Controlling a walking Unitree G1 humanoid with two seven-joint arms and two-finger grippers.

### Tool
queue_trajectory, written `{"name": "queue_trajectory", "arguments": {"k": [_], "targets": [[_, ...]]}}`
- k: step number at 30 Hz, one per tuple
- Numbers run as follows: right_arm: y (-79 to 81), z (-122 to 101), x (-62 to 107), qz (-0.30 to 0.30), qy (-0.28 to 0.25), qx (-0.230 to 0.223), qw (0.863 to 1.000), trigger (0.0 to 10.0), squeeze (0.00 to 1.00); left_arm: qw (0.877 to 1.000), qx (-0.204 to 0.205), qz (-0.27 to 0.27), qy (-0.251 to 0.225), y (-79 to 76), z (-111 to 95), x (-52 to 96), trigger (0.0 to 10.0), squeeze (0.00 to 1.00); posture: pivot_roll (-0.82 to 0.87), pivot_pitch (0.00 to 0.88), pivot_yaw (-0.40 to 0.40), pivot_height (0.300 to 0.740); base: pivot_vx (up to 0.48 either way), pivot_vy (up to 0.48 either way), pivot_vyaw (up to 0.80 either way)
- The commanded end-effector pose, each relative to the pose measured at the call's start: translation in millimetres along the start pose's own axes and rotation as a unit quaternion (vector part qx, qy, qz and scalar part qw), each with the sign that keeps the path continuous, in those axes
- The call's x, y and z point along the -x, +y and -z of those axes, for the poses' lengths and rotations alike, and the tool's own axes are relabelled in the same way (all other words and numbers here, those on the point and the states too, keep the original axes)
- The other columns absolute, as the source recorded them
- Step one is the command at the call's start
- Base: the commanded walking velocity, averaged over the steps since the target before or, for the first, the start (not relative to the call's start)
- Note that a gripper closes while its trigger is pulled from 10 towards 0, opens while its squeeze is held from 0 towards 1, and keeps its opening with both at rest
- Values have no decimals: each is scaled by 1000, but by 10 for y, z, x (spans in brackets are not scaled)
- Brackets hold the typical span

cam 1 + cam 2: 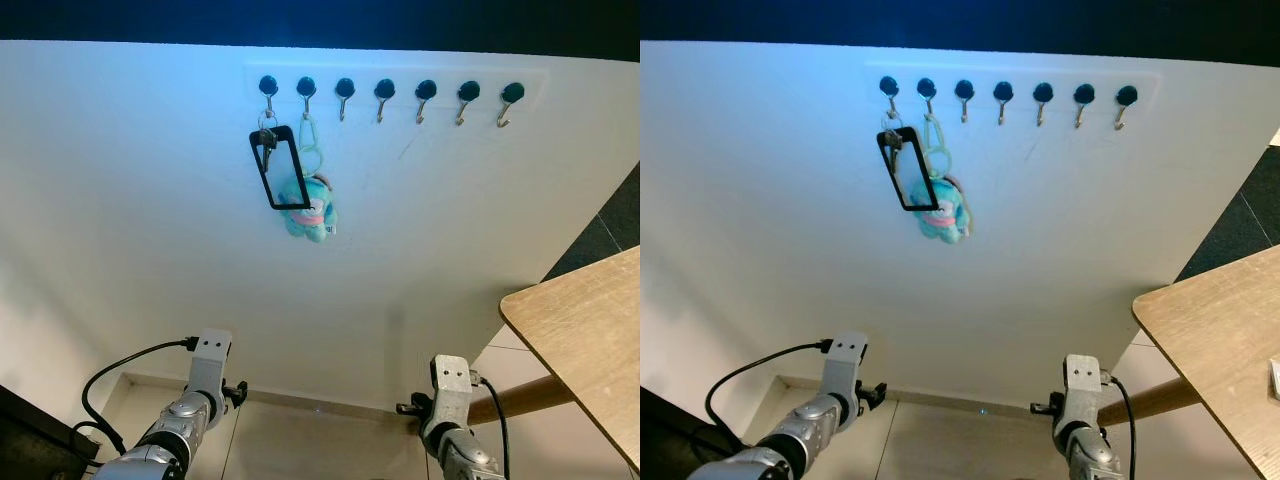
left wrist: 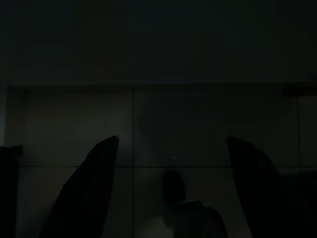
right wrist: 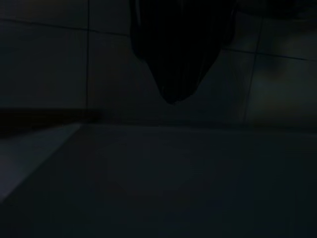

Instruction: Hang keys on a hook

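Keys (image 1: pixel 266 135) with black strap loop (image 1: pixel 280 168) already hang on leftmost hook (image 1: pixel 268 88) of wall rack, beside teal plush charm (image 1: pixel 310 210). Left hand (image 2: pixel 173 158) low, fingers spread, empty. Right hand (image 3: pixel 173 74): too dark, cannot tell. Judgement: hang done; keep arms down, back off without brushing strap.

Silver arms (image 1: pixel 190 405), black cables (image 1: pixel 120 370)
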State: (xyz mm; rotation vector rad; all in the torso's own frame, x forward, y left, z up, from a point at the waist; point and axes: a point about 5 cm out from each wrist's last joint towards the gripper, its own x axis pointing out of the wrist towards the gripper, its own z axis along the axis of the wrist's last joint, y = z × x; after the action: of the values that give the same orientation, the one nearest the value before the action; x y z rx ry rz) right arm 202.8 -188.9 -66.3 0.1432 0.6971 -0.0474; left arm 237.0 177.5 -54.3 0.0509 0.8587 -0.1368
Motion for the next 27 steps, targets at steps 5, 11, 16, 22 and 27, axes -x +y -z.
{"name": "queue_trajectory", "arguments": {"k": [5, 11, 16, 22, 27], "targets": [[15, 44, 12, -3, 8, 3, 1000, 10000, 0, 1000, -11, 0, 2, 21, -2, 4, 10000, 0, -17, 0, 17, 740, 0, 0, 0], [39, -25, -18, -12, 1, -3, 1000, 10000, 0, 1000, -5, -4, -6, 5, -36, -4, 10000, 0, -5, 14, 1, 740, 0, 0, 0], [78, -27, -18, -22, -7, -20, 1000, 10000, 1000, 1000, -4, -6, -7, 14, -7, 3, 10000, 0, 7, 41, 9, 740, 0, 0, 0], [86, 154, 52, -17, 12, -24, 999, 10000, 1000, 1000, -2, -11, 2, 86, 111, 39, 10000, 0, 20, 15, 5, 740, 0, 0, 0], [62, 235, 85, -14, 28, -14, 999, 10000, 0, 1000, 5, -17, 6, 154, 158, 62, 10000, 0, 29, 0, 1, 740, 0, 0, 0]]}}
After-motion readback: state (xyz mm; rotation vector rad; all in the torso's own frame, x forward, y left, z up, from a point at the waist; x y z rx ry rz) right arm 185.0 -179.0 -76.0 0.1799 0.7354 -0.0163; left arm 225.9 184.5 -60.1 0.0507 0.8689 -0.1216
